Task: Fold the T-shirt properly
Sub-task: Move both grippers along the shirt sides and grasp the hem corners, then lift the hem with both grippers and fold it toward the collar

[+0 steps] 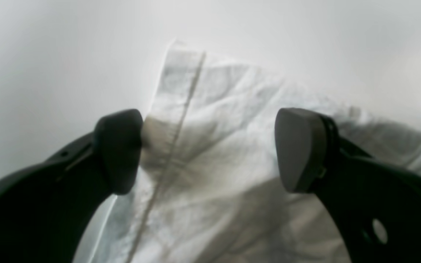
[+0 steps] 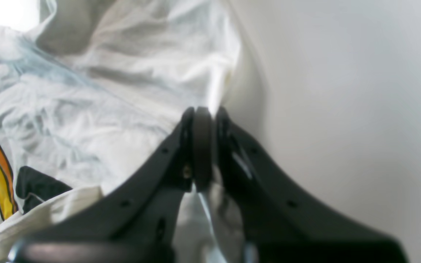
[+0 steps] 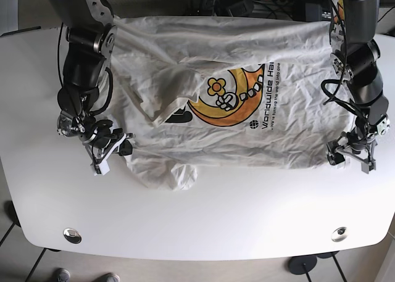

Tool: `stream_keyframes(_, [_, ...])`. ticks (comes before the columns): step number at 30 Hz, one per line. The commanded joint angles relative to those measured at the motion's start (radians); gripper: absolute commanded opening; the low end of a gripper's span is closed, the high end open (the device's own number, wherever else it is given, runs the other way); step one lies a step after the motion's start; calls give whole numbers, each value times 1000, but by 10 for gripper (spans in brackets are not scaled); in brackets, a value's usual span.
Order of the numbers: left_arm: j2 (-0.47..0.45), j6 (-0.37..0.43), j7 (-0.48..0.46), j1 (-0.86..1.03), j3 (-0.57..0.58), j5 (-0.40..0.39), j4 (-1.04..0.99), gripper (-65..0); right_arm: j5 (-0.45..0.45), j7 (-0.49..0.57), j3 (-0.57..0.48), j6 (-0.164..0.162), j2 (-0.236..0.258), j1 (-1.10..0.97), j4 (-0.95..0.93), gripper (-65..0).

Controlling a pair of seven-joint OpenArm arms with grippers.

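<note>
Left wrist view: left gripper (image 1: 208, 149), jaws apart, straddles the T-shirt (image 1: 232, 146) hem directly beneath, likely ready to pinch.

Right wrist view: right gripper (image 2: 205, 146) is clamped on the shirt's edge.

Base view: shirt lies between both, on the table (image 3: 203, 220).

— What is the white T-shirt (image 3: 259, 143) made of?
— Thin crumpled cloth, matt, with a stitched hem; its orange and black print (image 3: 231, 97) looks flat and smooth.
— And the grippers?
— The left gripper (image 1: 208, 149) has matt dark rubbery pads on black plastic. The white table (image 3: 203, 220) is smooth, faintly glossy.
</note>
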Motion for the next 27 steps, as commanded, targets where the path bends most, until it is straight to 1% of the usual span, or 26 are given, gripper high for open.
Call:
stream_keyframes(1, [-13,-3,-7,-33,-1,-7,-27,-121,-8,-12,2,0,9,20,9,-629])
stream_keyframes(3, [4,-3,-7,-31,-1,-1,-46,-129,-8,-12,2,0,8,20,9,-629])
stream_keyframes(4, [16,-3,-7,-28,-1,-1,-43,-156,-8,-12,2,0,8,20,9,-629])
stream_keyframes(5, [21,0,-11,-27,-1,-1,-43,-225,-8,-12,2,0,8,20,9,-629])
stream_keyframes(6, [24,0,-13,-27,-1,-1,-43,-321,-8,-12,2,0,8,20,9,-629])
stream_keyframes(8, [26,2,-41,-27,-2,-3,-43,-542,-8,-12,2,0,8,20,9,-629])
stream_keyframes(9, [26,2,-70,-28,-4,-3,-43,-635,-8,-12,2,0,8,20,9,-631])
stream_keyframes(10, [24,2,-85,-31,-4,-4,-43,-650,-8,-12,-1,0,8,20,9,-631])
stream_keyframes(11, [24,2,-87,-33,-2,-3,-43,-628,-8,-12,-3,0,8,21,9,-631])
stream_keyframes(13, [24,-5,-87,-35,-1,-4,-42,-646,-8,-12,-4,0,8,27,9,-631])
stream_keyframes(15, [24,-6,-79,-38,-4,-6,-31,-646,-8,-12,-4,0,8,40,9,-631])
stream_keyframes(16, [24,-9,-59,-36,-5,-7,3,-646,-8,-14,-3,0,8,41,23,-631])
stream_keyframes(18, [26,-57,-2,-28,-8,-7,102,-646,-8,-25,-4,0,9,36,104,-631])
stream_keyframes(21, [35,-124,87,31,-30,-9,273,-646,-8,-95,-4,0,9,35,207,-631])
stream_keyframes(25, [99,-147,208,124,-100,-7,535,-646,-8,-167,-6,0,9,35,328,-631])
stream_keyframes(27, [102,-147,257,165,-102,-7,659,-646,-8,-210,-6,0,9,33,388,-631])
